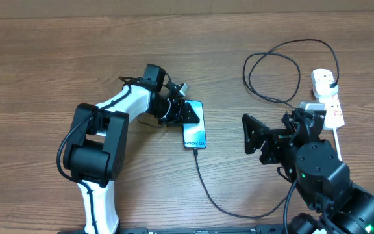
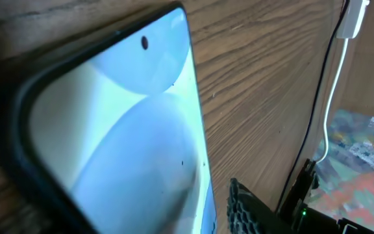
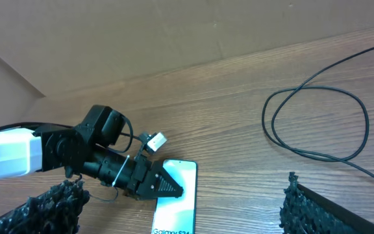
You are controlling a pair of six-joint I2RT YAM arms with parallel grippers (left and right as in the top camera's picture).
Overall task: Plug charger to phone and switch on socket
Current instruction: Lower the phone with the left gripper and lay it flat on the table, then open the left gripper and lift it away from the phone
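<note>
From overhead, the Galaxy S24+ phone lies flat on the table, the limp charger meeting its lower edge and the left gripper at its left edge. The right gripper is spread wide between phone and socket. The left wrist view shows only slick, breakable glass, best held by its dark edges, and I cannot tell whether the 2 fingers clamp it; the right wrist view doesn't settle it.

phone lies left of socket; charger loops between them
</note>
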